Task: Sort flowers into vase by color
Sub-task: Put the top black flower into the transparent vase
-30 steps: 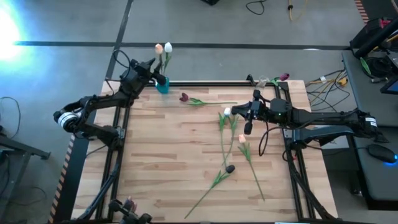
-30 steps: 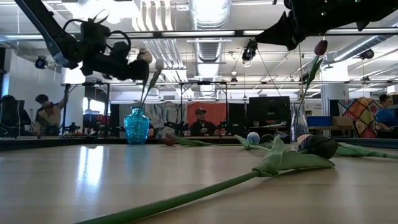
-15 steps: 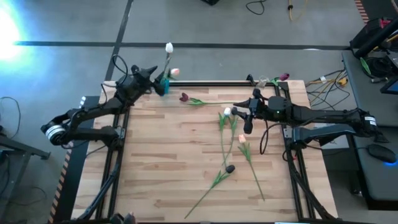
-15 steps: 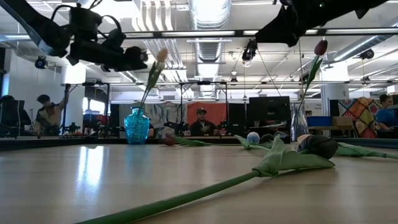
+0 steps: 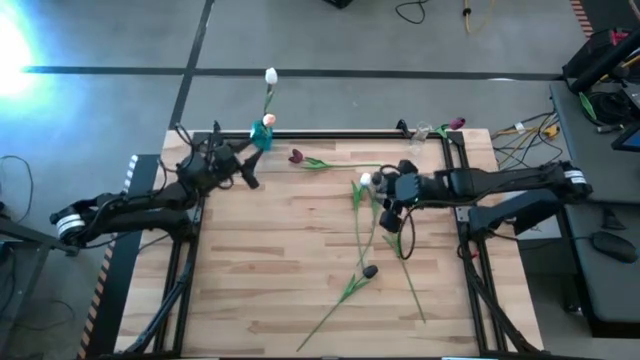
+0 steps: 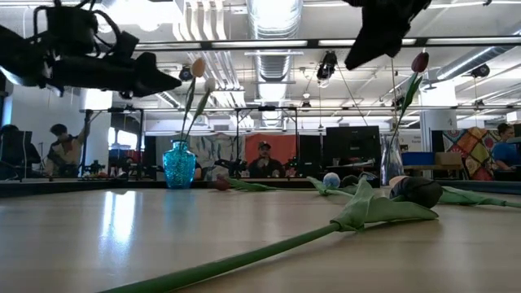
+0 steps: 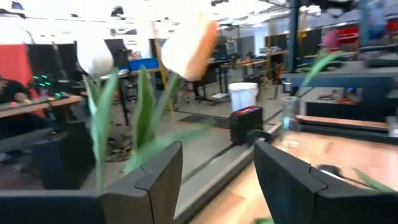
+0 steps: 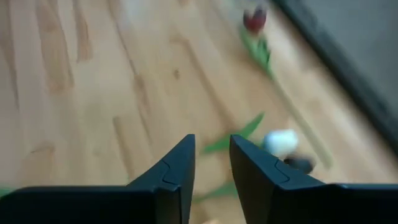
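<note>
The table [image 5: 260,250] fills the frame's centre. Left gripper [image 5: 246,172], upper left, gapes empty near the blue vase [image 5: 262,133] holding two tulips. Right gripper [image 5: 388,196], right of centre, fingers narrowly parted, empty above loose flowers [image 5: 372,230].

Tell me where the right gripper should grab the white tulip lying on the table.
Grip the white tulip on its thin stem just below the head, coming straight down with the right gripper, fingers astride the stem. It lies flat, running toward the near edge among other stems, so the upper part looks clearest.
</note>
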`<move>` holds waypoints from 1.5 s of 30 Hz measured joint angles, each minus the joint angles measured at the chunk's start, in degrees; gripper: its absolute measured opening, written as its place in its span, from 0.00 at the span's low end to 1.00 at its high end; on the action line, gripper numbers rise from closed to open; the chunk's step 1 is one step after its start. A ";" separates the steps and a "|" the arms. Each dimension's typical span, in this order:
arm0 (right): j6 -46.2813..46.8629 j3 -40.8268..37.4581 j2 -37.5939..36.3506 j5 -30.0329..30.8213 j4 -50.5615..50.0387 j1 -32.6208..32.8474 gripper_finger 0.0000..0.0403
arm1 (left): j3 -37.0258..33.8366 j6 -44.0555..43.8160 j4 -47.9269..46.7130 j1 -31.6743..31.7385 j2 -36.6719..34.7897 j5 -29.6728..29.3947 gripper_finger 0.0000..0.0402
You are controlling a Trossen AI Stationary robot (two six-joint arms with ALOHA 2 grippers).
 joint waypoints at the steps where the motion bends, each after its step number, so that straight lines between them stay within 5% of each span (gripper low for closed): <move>1: 2.98 0.23 0.81 0.06 -1.27 0.68 0.22 | -1.09 -0.73 0.31 -0.60 -0.80 0.00 0.46; 11: 29.73 -8.17 9.29 3.30 -1.28 5.61 0.17 | -6.99 -7.69 0.77 -4.16 -4.49 0.83 0.42; 22: 53.76 -10.60 22.11 15.98 4.03 1.20 0.37 | -7.84 -9.34 1.14 -4.46 -3.53 2.75 0.40; 29: 55.16 -10.60 29.01 11.90 10.55 -3.61 0.42 | -7.84 -9.12 0.92 -4.46 -3.42 2.75 0.40; 37: 54.30 -10.58 32.67 11.29 13.68 -5.62 0.33 | -8.83 -9.45 0.58 -4.46 -3.42 2.74 0.40; 45: 50.06 -10.56 30.71 10.41 14.24 -5.60 0.05 | -8.89 -9.70 0.18 -4.46 -3.36 2.73 0.40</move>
